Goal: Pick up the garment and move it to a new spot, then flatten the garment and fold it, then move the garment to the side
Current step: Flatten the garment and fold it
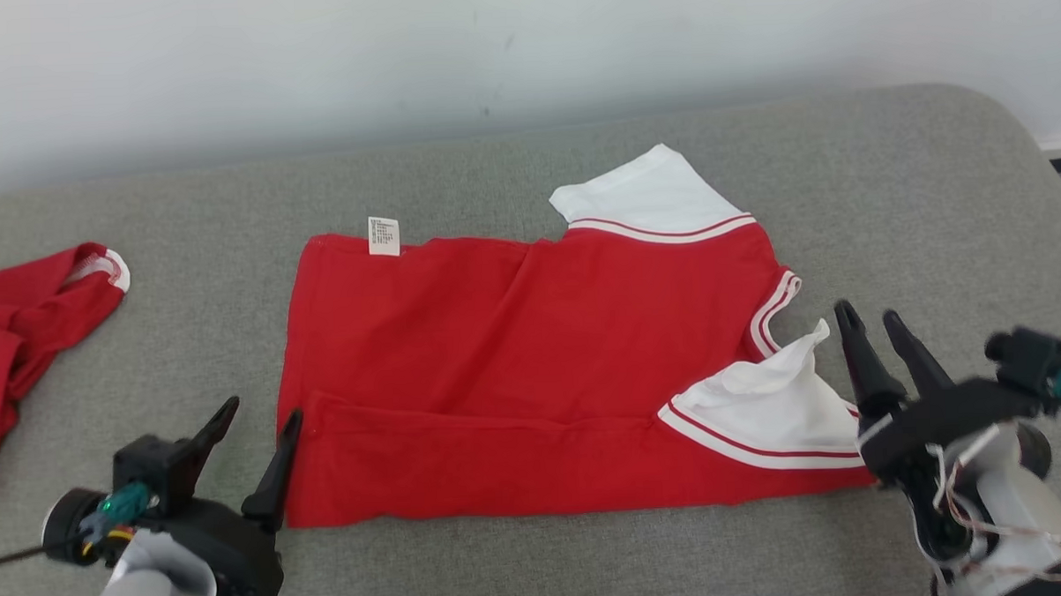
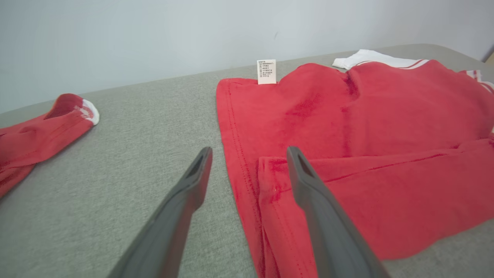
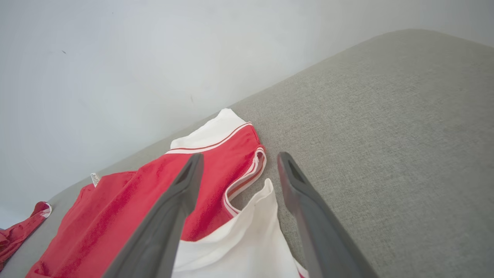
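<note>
- Our left hand (image 1: 265, 408) and right hand (image 1: 866, 310) both gape, gripping nothing.
- The red garment (image 1: 515, 360) lies part-folded on the grey cushion (image 1: 593, 560) between them.
- Risk: our right hand snags that puckered white sleeve (image 1: 763, 396), dragging the fold open.

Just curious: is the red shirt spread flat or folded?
Partly folded: the red shirt has its near edge doubled over lengthwise; the rest lies flat.

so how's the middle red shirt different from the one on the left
The middle shirt lies spread flat, near edge folded over; the left garment is crumpled. The middle shirt shows white sleeves with red stripes; the left garment just a white trim. Both are red, on the grey surface.
</note>
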### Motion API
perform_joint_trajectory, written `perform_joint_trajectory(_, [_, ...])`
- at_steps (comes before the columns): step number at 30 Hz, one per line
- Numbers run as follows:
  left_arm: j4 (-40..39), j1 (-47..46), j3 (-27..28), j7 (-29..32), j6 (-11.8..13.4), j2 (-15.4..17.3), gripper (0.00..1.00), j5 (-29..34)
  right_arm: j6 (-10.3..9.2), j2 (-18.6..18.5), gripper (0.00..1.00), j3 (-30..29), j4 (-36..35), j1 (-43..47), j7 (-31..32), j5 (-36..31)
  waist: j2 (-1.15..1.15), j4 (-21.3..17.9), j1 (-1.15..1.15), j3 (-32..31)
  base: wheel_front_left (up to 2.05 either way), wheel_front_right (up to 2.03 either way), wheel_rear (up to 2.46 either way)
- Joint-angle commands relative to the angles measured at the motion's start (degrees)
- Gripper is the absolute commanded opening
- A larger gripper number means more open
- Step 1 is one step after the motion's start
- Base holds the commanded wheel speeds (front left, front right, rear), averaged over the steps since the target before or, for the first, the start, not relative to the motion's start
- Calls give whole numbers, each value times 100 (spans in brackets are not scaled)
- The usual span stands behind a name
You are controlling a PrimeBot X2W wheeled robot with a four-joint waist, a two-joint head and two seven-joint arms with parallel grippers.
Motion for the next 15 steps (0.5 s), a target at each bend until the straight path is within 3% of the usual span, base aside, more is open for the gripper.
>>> perform_joint_trajectory(1, [-102,237,120,-60,76,-16,100,16,9,-105,100,72,-49,238,-219,-64,-1,18,0,-148,0,0,0])
perform_joint_trajectory(7, [-1063,1253,720,-77,351,-121,100,220,9,-429,100,246,-250,1056,-763,-244,-1,55,0,-205,0,0,0])
perform_joint_trajectory(9, [-1251,1475,840,-79,384,-202,100,232,9,-371,100,169,-263,1270,-831,-186,-1,58,0,-155,0,0,0])
perform_joint_trajectory(15, [-1125,1687,914,-80,327,-334,100,393,9,-311,100,340,-42,1347,-869,-547,-1,-43,0,28,0,0,0])
